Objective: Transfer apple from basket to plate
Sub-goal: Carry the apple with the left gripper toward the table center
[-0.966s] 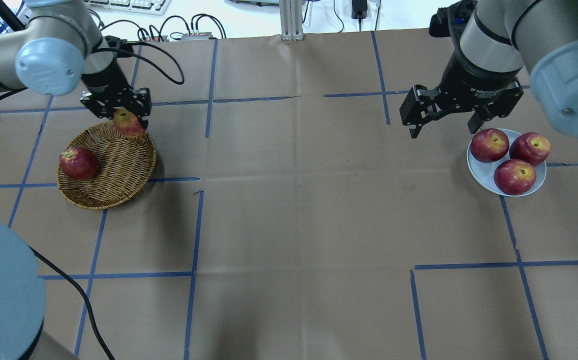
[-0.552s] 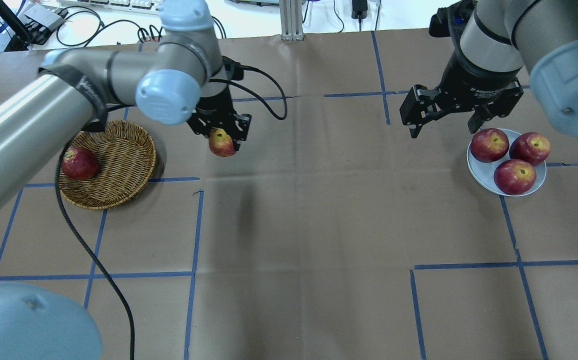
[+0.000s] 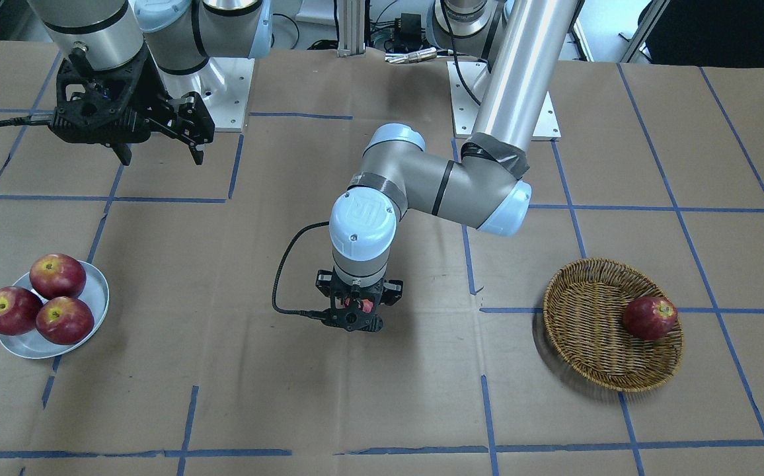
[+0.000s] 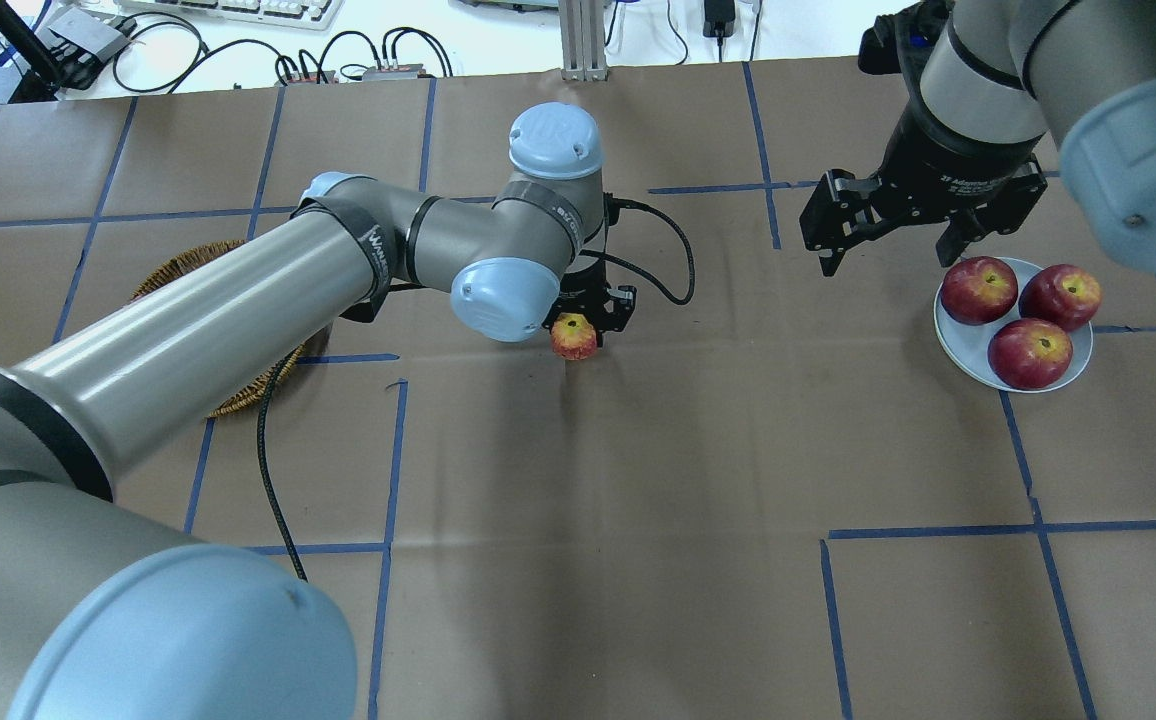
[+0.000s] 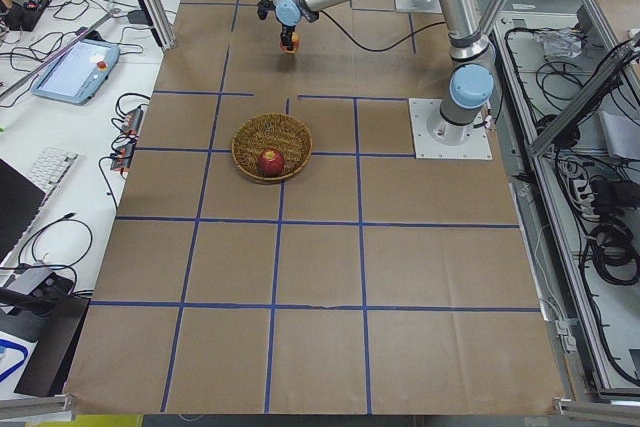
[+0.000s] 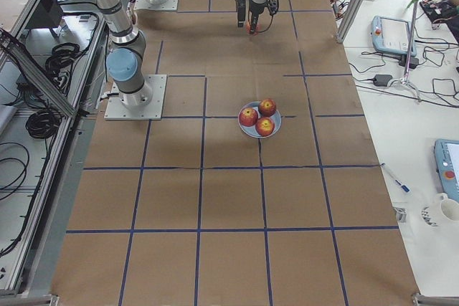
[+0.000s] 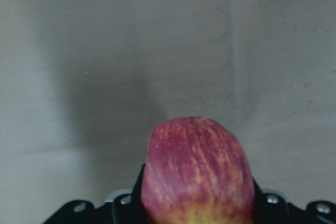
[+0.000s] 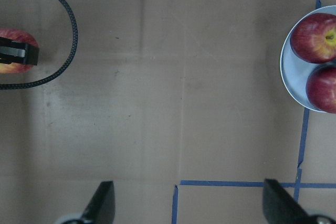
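My left gripper (image 4: 578, 328) is shut on the pinkish-red streaked apple (image 4: 575, 338) and holds it over the middle of the table, between basket and plate. The left wrist view shows the apple (image 7: 197, 171) filling the jaws above bare paper. The wicker basket (image 3: 587, 357) lies at the table's left side, mostly hidden under my left arm in the overhead view (image 4: 176, 266). The pale plate (image 4: 954, 336) is at the right and bears three dark red apples (image 4: 1028, 352). My right gripper (image 4: 886, 255) hangs open and empty just behind the plate's left edge.
One dark red apple (image 3: 649, 317) lies in the basket. Brown paper with blue tape lines (image 4: 928, 532) covers the table. My left arm's black cable (image 4: 273, 470) hangs over the table near the basket. The plate (image 3: 94, 294) has little bare room.
My left arm has carried the apple from above the basket's far rim rightward to the table's middle. The right arm has not moved.
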### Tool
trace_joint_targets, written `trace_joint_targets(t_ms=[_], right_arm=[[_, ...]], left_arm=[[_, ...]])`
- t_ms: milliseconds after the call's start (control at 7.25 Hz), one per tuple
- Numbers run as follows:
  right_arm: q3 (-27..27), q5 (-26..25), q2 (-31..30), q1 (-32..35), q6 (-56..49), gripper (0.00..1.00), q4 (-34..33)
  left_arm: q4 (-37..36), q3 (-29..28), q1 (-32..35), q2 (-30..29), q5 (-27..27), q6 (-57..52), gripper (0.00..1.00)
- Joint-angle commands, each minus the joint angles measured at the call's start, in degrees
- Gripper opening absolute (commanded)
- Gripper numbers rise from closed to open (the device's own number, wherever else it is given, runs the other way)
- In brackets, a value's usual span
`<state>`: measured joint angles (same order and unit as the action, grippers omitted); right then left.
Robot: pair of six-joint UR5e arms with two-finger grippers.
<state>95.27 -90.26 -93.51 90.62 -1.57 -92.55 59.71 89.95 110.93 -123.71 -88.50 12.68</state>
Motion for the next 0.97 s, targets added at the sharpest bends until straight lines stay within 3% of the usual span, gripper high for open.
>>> trace_joint_targets(t_ms=[0,138,414,552,828], right_arm=[[0.0,-0.01,0.0,0.0,-0.01,1.0,0.0],[0.0,-0.09,0.0,0.0,-0.01,1.0,0.0],[0.0,-0.09,0.0,0.0,-0.01,1.0,0.0],[0.0,-0.18,0.0,0.0,-0.01,1.0,0.0],[0.0,-0.09,0.0,0.0,-0.01,1.0,0.0]], left_arm=[[-1.44,-0.21,0.69,-1.0,1.65,0.41,0.35],[-1.26,-0.39,0.87,-0.92,1.92,0.59,0.44],[-0.74,-0.91,0.87,-0.92,1.75,2.42,0.86],[-0.3,-0.83,0.87,-0.92,1.66,2.52,0.98],[1.01,-2.14,0.35,0.21,1.75,2.35,0.99]])
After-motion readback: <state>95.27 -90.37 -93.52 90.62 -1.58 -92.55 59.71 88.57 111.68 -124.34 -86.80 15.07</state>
